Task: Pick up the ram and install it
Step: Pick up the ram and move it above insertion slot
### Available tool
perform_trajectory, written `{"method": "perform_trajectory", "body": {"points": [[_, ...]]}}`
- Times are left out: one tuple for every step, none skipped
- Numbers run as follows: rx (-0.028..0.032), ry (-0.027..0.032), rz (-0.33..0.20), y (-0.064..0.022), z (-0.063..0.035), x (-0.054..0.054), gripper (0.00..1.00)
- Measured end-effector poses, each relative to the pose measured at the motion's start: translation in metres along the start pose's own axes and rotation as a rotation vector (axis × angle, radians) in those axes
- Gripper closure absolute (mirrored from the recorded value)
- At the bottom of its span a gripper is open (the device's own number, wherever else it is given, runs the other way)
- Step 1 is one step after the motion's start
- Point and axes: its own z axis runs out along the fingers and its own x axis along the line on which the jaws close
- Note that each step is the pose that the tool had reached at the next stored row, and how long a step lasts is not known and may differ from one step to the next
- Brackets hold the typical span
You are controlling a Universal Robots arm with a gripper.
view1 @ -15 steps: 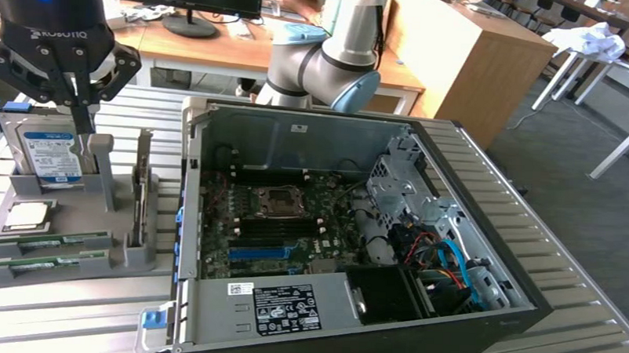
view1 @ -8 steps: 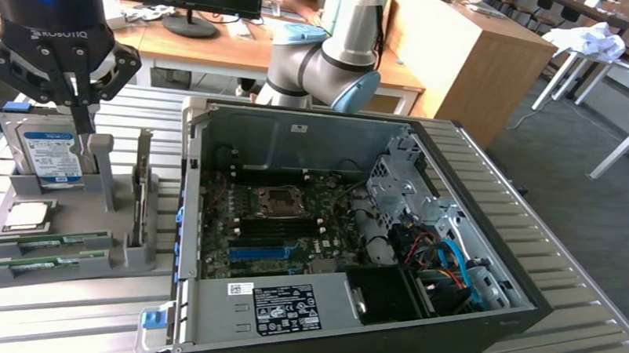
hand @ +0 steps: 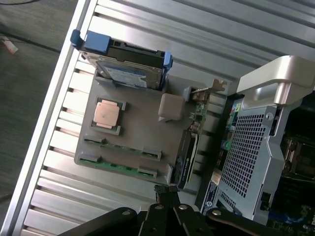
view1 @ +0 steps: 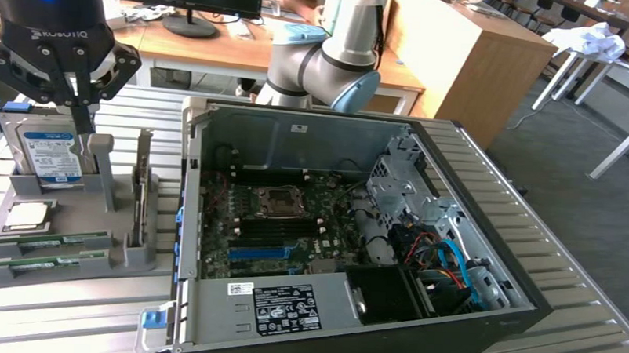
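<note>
Exterior view: an open computer case [view1: 295,136] lies on a slatted metal table [view1: 578,272] with its motherboard [view1: 281,222] exposed. A grey tray [view1: 88,216] sits just beside it on the exterior view's left, and the robot arm [view1: 329,59] rises behind the case.
Wrist view: looks down on the tray [hand: 142,132]. It shows the flat top of a square silver processor [hand: 107,114], an expansion card [hand: 192,137] standing edge-on, and the case's perforated rear panel [hand: 251,157].
Ram: a long green stick, the ram [view1: 48,242] [hand: 123,147], stands on its long edge in a tray slot. A second stick [view1: 45,263] [hand: 118,165] stands parallel, just beside it. Both are outside the case.
Writing: "ROBOTIQ" reads on the gripper body. The upright hard drive [view1: 48,155] [hand: 125,64] has a blue-and-white label, and the power supply carries a sticker [view1: 284,307]; the print on both is too small to read.
Jaws: the gripper [view1: 84,128] [hand: 166,189] hangs above the tray with its jaws pressed together. It holds nothing and is clear of the ram.
</note>
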Motion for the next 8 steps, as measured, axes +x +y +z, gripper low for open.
{"method": "perform_trajectory", "body": {"points": [[-0.0001,0.0002,-0.004,0.0000,0.0000,0.0000,0.90],[-0.0002,0.0003,-0.008,0.0000,0.0000,0.0000,0.90],[-0.0002,0.0006,-0.012,0.0000,0.0000,0.0000,0.90],[-0.0003,0.0008,-0.016,0.0000,0.0000,0.0000,0.90],[-0.0004,0.0009,-0.020,0.0000,0.0000,0.0000,0.90],[-0.0005,0.0011,-0.024,0.0000,0.0000,0.0000,0.90],[-0.0005,0.0013,-0.028,0.0000,0.0000,0.0000,0.90],[-0.0006,0.0014,-0.031,0.0000,0.0000,0.0000,0.90]]}}
